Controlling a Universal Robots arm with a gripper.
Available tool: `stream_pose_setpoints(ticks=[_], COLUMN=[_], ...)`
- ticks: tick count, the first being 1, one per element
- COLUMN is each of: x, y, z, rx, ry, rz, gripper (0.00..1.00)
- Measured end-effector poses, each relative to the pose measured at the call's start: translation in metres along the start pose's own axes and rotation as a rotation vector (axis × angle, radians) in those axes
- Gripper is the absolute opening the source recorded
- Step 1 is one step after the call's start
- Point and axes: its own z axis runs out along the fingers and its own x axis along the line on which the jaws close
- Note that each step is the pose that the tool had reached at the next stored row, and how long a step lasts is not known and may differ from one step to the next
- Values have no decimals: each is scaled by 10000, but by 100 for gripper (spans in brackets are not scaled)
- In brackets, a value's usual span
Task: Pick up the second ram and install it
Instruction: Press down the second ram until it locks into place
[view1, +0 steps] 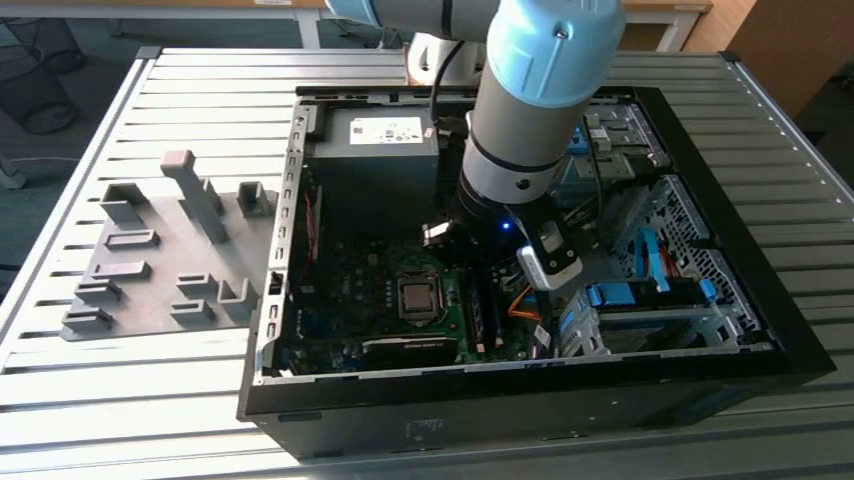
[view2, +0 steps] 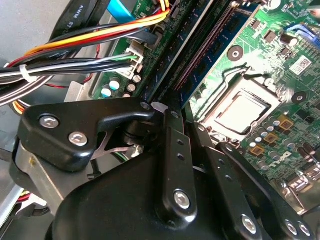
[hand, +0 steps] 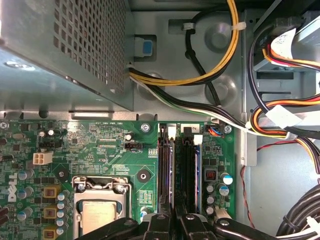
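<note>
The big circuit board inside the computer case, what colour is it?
Green. The circuit board shows best in the first wrist view.

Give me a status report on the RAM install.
Tool down over the motherboard's memory slots. Second ram standing in a slot. Cable bundle lies beside the slots.

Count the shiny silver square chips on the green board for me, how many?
1. The shiny silver square chip sits in its metal frame on the green circuit board, beside the long black slots. The grey robot arm hides part of the board, so more could be hidden.
</note>
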Motion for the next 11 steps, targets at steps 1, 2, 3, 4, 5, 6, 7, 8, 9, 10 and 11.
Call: stream_pose_setpoints(ticks=[1,2,3,4,5,6,7,8,9,10,11], x=[0,0,0,0,-1,-1,-1,-1,-1,-1,-1], y=[0,0,0,0,0,0,0,0,1,2,2], z=[4,5,5,7,8,10,10,10,12,15,15], rx=[0,-1,2,0,0,1,1,1,-6,-14,-9], ry=[0,0,0,0,0,0,0,0,-1,-1,-2], rz=[0,0,0,0,0,0,0,0,0,0,0], gripper=[14,14,14,14,14,14,14,14,14,15,15])
